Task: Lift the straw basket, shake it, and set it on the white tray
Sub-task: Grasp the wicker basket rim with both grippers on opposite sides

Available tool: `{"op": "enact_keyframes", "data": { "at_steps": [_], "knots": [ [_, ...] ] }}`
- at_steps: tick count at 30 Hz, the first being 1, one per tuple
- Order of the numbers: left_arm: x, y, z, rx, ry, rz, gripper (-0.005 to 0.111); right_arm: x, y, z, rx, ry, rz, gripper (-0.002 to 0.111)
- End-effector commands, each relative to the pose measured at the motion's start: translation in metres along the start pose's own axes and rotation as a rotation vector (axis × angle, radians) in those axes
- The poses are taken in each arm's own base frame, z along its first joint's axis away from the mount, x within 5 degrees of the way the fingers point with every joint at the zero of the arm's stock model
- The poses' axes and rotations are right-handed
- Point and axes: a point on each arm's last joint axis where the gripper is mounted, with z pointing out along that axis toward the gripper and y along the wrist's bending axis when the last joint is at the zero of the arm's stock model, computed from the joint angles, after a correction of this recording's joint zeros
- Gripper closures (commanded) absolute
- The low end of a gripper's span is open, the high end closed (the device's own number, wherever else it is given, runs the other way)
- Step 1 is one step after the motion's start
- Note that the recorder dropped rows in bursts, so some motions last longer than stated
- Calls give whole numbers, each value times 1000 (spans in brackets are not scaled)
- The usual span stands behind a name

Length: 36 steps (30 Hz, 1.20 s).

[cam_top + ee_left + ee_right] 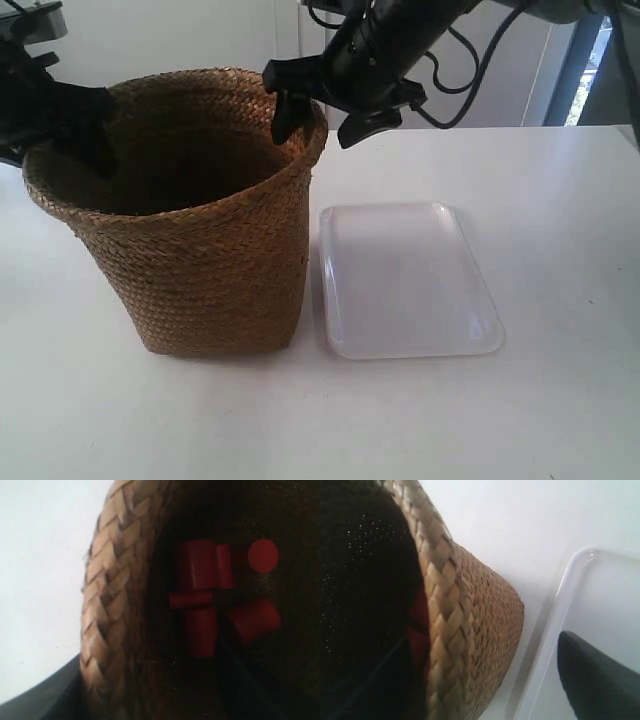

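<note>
Two black robot grippers stand at opposite sides of the straw basket (200, 260), which sits upright on the white table (560, 190), just beside the white tray (410, 285) and not on it. The basket lies toward the exterior view's left and the tray toward its right. A thin strip of table shows between the basket's base and the tray's long edge.

The right gripper (315, 135), on the arm at the exterior view's right, hangs over the braided rim on the side nearest the tray. Its jaws are apart and straddle the rim. One finger is inside the basket and the other outside, above the tray's edge, as the right wrist view shows. Neither finger is seen pressing the weave.

The left gripper (55, 150), on the arm at the exterior view's left, is at the rim on the side away from the tray. Its jaws are likewise apart, with one dark finger outside the rim, one dimly visible inside the basket, and the braid between them.

Several red cylindrical pieces (200, 630) lie jumbled on the basket's dark floor in the left wrist view. A sliver of red also shows past the rim in the right wrist view.
</note>
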Motion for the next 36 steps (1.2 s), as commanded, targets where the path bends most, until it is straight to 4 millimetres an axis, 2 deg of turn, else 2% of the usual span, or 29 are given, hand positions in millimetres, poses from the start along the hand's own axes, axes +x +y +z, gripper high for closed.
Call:
{"op": "enact_keyframes", "data": {
  "at_steps": [1,9,14,17,25,31,34,36],
  "knots": [
    [-1,-1,6,15,29,11,42,1,2,1,5,9,-7,36],
    [-2,-1,10,31,30,8,42,1,1,1,12,15,-9,38],
    [-2,-1,10,30,33,9,46,1,1,1,12,15,-8,54],
    [-2,-1,10,30,33,9,58,1,1,1,12,15,-8,67],
    [-2,-2,10,40,29,4,107,1,2,1,12,9,-15,108],
    [-3,-3,6,39,-3,-2,107,2,9,1,35,11,-55,108],
    [-3,-8,-16,36,-87,-4,107,6,23,-16,117,-43,-133,108],
    [1,-13,-31,34,-144,6,107,10,33,-30,103,-130,-132,108]
  ]
}}
